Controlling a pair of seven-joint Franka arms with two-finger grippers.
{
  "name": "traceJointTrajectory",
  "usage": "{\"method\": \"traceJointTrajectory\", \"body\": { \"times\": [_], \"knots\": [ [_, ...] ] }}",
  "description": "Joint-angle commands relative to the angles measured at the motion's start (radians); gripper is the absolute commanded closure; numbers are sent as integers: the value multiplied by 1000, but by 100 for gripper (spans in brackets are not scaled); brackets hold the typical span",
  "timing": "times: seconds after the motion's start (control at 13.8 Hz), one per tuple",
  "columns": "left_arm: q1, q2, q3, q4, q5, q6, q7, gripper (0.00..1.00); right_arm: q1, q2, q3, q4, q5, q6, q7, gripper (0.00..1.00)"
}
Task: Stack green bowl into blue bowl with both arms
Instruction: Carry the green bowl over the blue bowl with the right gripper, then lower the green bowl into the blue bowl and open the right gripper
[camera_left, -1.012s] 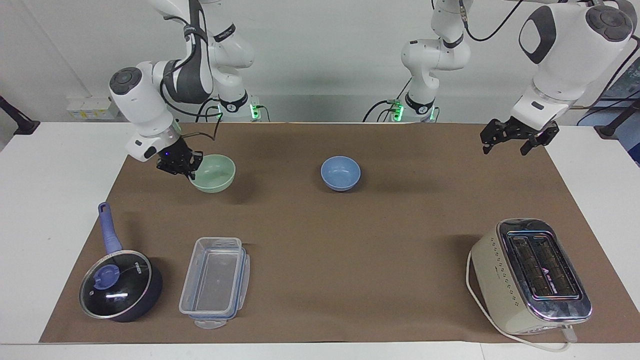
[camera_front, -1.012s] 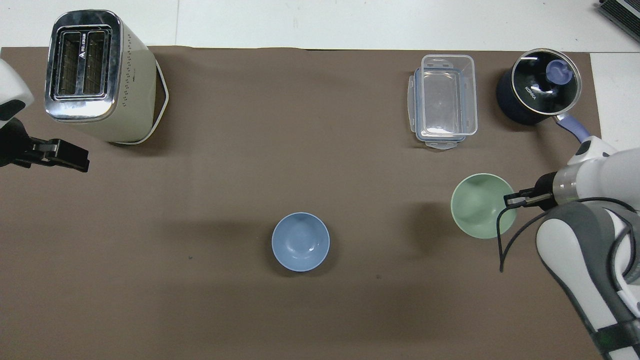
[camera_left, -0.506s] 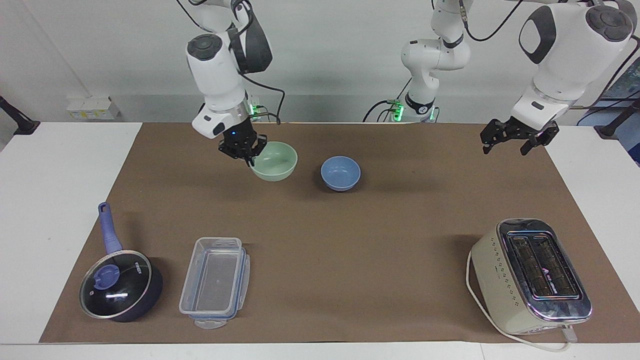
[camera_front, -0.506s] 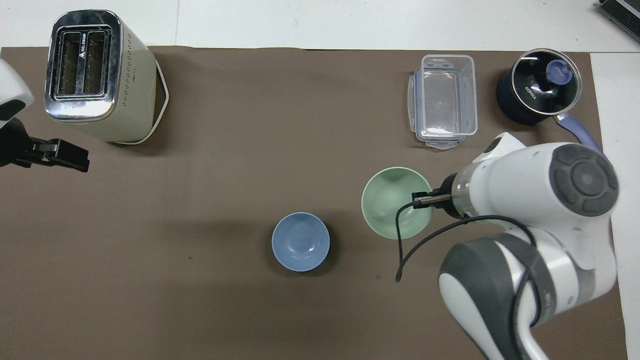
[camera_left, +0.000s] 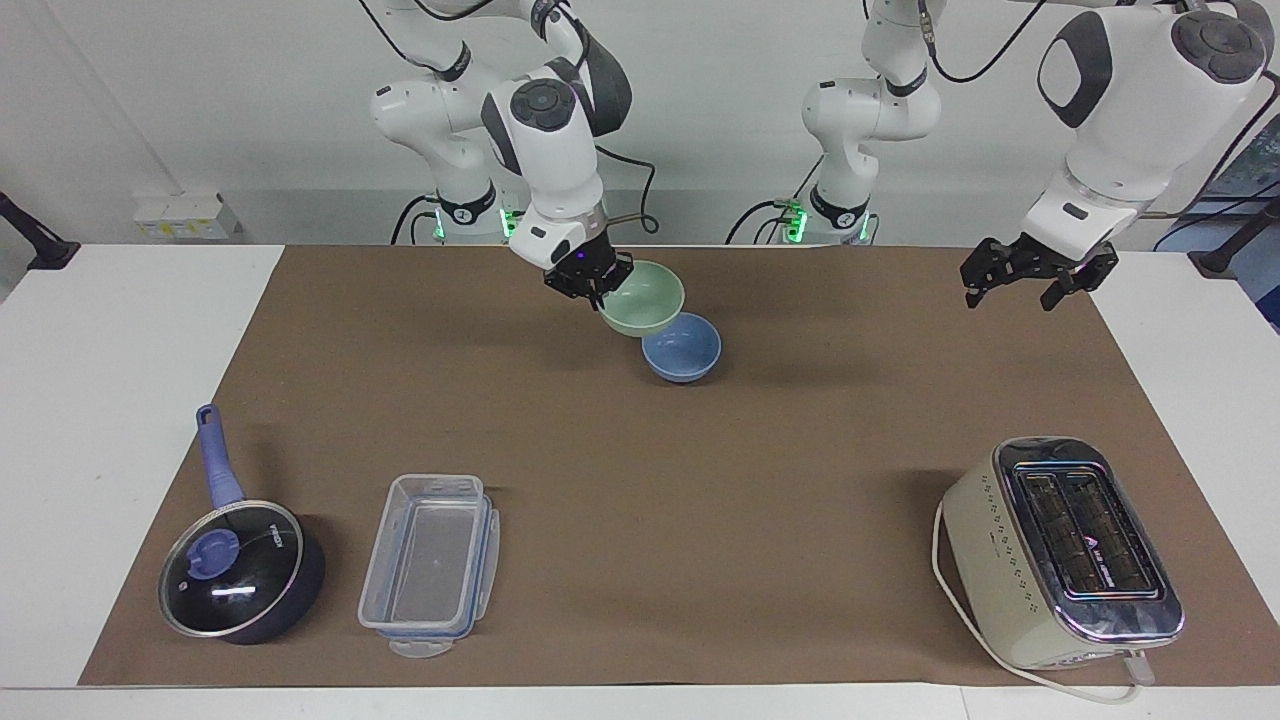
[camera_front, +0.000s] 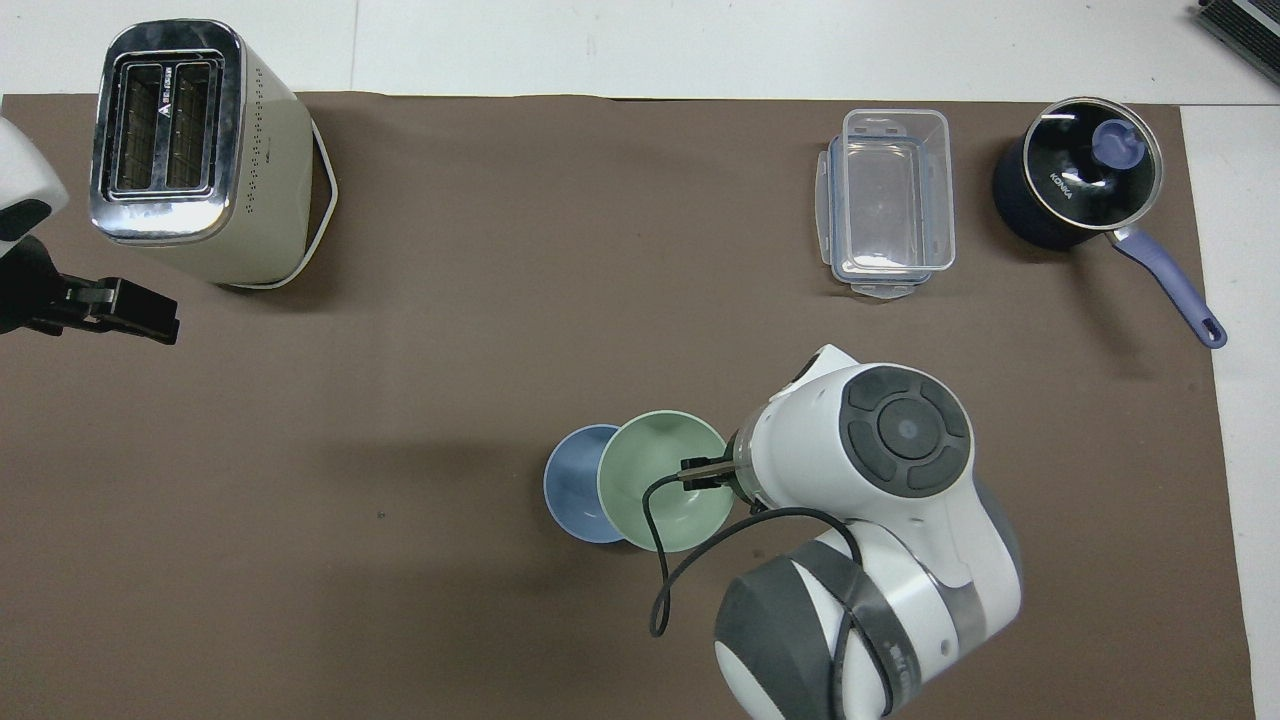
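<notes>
The pale green bowl (camera_left: 645, 300) hangs tilted in the air, with my right gripper (camera_left: 597, 290) shut on its rim on the side toward the right arm's end. It is a little above the blue bowl (camera_left: 685, 352) and not in it. From overhead, the green bowl (camera_front: 660, 490) covers about half of the blue bowl (camera_front: 572, 485), and the right gripper (camera_front: 700, 472) shows at the green rim. The blue bowl stands upright on the brown mat near the middle. My left gripper (camera_left: 1012, 292) waits open and empty above the mat's edge at the left arm's end.
A cream toaster (camera_left: 1060, 550) stands farther from the robots at the left arm's end. A clear lidded food box (camera_left: 430, 565) and a dark lidded pan with a blue handle (camera_left: 240, 570) sit farther out at the right arm's end.
My right arm has carried the green bowl from the right arm's end toward the middle and higher, until it partly overlaps the blue bowl. The left arm has not moved.
</notes>
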Motion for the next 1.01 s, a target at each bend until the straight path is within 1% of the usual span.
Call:
{"method": "traceJointTrajectory", "body": {
  "times": [0.0,0.22,0.29,0.43,0.58,0.8,0.94],
  "knots": [
    [10,-2,-5,4,5,-14,7,0,38,41,-5,-34,76,119,19,100],
    [10,-2,-6,4,5,-14,7,0,70,96,-5,-31,87,176,42,100],
    [12,-2,-6,4,5,-14,7,0,76,112,-5,-33,87,211,57,100],
    [10,-2,-6,4,5,-14,8,0,96,132,-4,-33,87,225,70,100],
    [10,-2,-6,4,5,-14,8,0,103,147,-4,-36,87,226,82,100],
    [10,-2,-6,4,5,-12,7,0,112,149,-5,-50,87,233,79,100],
    [10,-2,-5,4,5,-12,8,0,113,164,-5,-51,85,288,65,100]
  ]
}}
